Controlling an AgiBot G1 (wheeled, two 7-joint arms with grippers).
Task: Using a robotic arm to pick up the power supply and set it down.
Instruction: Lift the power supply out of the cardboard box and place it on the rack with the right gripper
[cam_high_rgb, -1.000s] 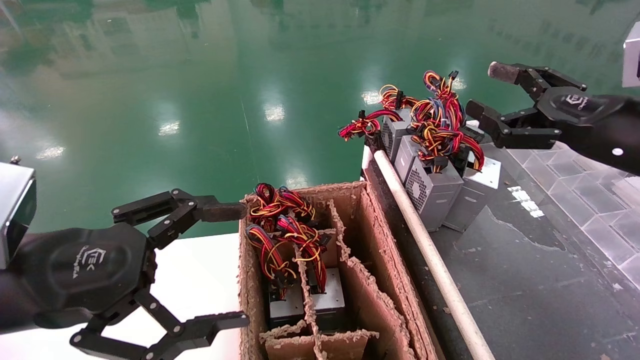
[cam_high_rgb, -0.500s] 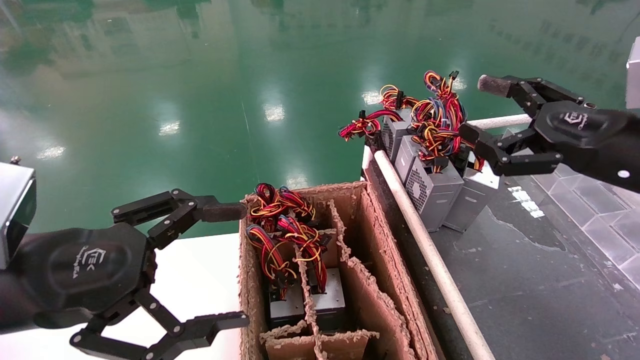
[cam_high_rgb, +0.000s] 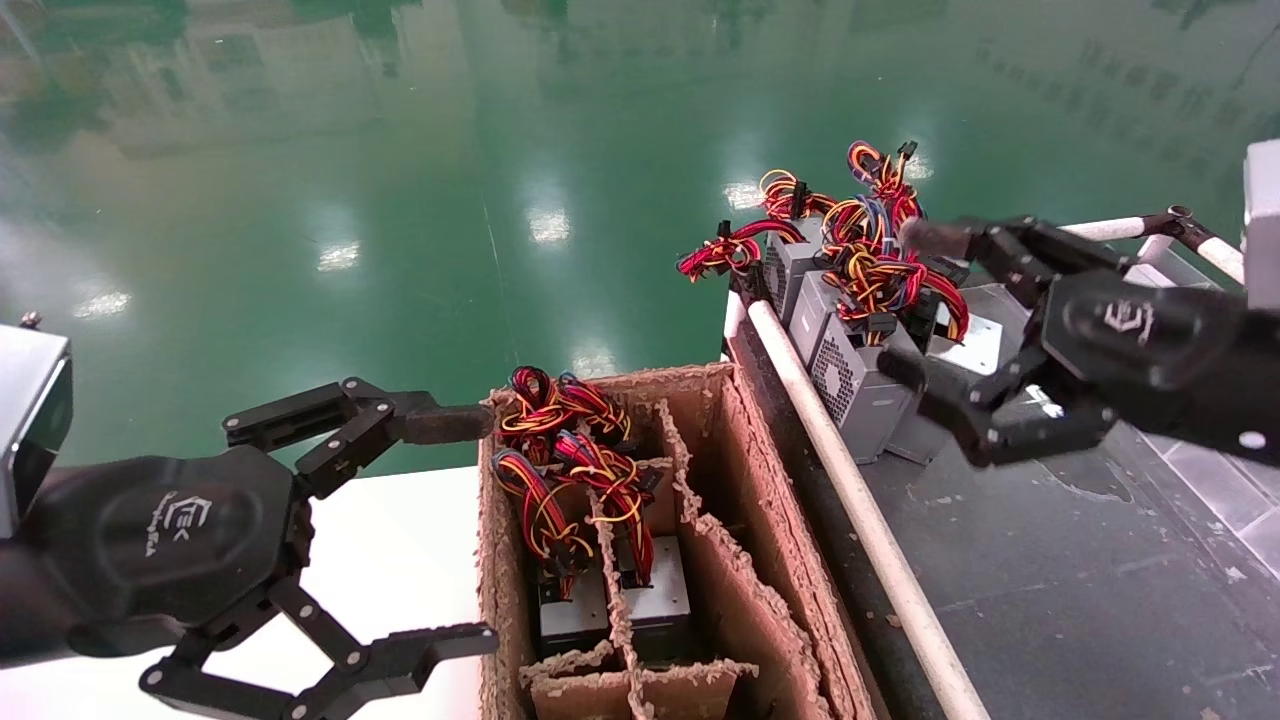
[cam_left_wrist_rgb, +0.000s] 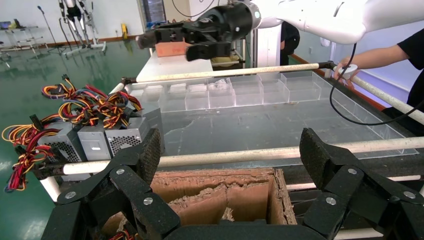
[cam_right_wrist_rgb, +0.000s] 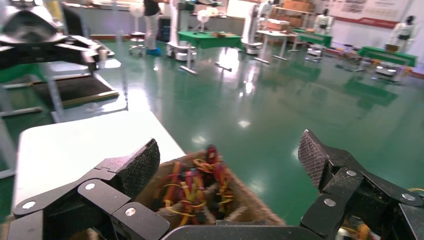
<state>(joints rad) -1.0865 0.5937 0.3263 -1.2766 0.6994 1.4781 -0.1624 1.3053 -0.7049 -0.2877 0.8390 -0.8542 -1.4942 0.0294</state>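
On the dark tray (cam_high_rgb: 1050, 560), against its white rail, stand several power supplies (cam_high_rgb: 855, 375), upright. Just beside them hangs the right gripper (cam_high_rgb: 905, 300), jaws spread wide and empty. Left gripper (cam_high_rgb: 470, 525) waits, spread wide, beside the cardboard box (cam_high_rgb: 760, 540).

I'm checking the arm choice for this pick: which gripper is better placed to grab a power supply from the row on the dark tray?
Right. The right gripper hangs open beside the power supplies on the dark tray, fingers spread clear of the wire bundles. The left gripper sits open by the cardboard box, farther off.
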